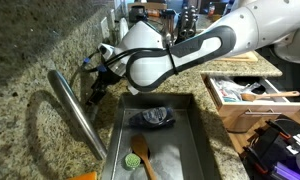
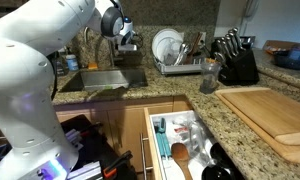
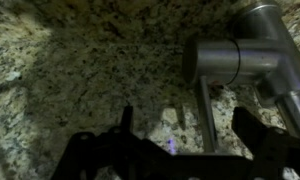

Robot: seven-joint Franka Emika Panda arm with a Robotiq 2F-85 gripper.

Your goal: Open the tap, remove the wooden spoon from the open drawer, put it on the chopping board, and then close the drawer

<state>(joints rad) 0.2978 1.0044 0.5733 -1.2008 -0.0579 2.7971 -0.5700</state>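
My pincer (image 3: 185, 125) hangs released, fingers spread to either side of the thin lever (image 3: 204, 110) of the tap (image 3: 235, 55), above the speckled counter (image 3: 60, 60).

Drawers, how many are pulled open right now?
1. The drawer, seen in both exterior views, is pulled out below the granite counter, near the chopping board. The robot's arm may hide others.
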